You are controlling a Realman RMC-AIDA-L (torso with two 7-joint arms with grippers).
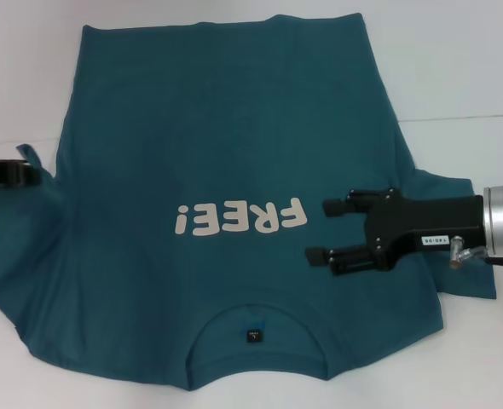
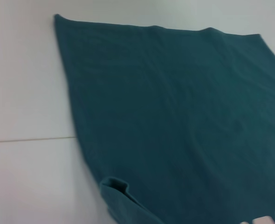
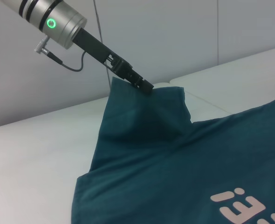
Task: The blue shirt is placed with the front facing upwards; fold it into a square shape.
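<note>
Two grippers at work, one sleeve held. My left gripper [image 3: 144, 85] is pinched shut on the shirt [image 1: 234, 153] at its left sleeve [image 3: 151, 112], lifting that cloth into a peak off the table [image 1: 456, 68] near the left edge. My right gripper [image 1: 324, 230] hovers with fingers parted over the chest, just beside the white print [image 1: 239, 219], holding nothing. The shirt lies flat, front up, collar [image 1: 253, 334] toward the near edge, hem toward the far edge, so its long axis runs near to far. Inward from my left gripper lies the body, so I judge the sleeve folds across toward the middle.
</note>
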